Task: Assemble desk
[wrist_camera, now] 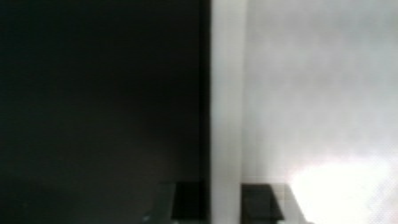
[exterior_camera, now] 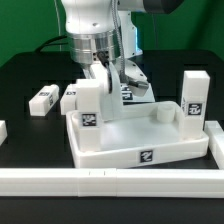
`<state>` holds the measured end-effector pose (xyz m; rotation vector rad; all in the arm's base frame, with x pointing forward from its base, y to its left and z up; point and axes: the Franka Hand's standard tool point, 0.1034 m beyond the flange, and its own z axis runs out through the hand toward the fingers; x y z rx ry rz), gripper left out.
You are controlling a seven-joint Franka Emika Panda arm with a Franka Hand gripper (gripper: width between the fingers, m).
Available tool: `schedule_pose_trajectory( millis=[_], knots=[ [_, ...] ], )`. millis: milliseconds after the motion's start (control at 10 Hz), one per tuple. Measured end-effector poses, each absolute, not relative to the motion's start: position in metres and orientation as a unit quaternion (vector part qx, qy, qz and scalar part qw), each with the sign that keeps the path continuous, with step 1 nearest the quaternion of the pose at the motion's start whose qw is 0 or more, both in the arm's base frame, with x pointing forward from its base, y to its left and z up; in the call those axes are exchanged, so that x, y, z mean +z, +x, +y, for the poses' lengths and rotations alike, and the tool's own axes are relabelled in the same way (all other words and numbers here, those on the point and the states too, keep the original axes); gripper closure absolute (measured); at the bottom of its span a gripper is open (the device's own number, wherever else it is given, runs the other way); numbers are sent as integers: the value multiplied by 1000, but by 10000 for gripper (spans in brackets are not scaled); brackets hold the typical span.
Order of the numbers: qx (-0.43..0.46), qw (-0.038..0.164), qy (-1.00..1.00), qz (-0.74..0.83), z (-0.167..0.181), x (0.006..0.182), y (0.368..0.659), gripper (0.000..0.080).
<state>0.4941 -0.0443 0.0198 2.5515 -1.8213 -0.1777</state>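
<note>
One arm reaches straight down, its tool (exterior_camera: 112, 78) low by the desk top's (exterior_camera: 140, 138) far edge; it appears to grip something. The left upright leg (exterior_camera: 90, 104) and right upright leg (exterior_camera: 194, 97) stand at the top's near corners. The inner lying leg (exterior_camera: 72, 97) and outer lying leg (exterior_camera: 43, 100) rest on the table (exterior_camera: 30, 65), off the top's side at the exterior view's left.

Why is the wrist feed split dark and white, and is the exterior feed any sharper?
Wrist view: very close and blurred, a white part fills half, dark the rest, with blown-out glare in one corner; which part it is cannot be told. Exterior view: even light, slightly soft, but desk top and end effector are readable.
</note>
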Motion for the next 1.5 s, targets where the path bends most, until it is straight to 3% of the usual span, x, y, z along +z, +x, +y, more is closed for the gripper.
schedule_pose_trajectory(
  millis=[800, 1100, 1500],
  knots=[
    [-42, -5, 947, -319, -67, 20, 510, 736],
    [-20, 10, 975, -221, -59, 19, 526, 736],
    [-20, 12, 996, -84, -61, 19, 529, 736]
  ],
)
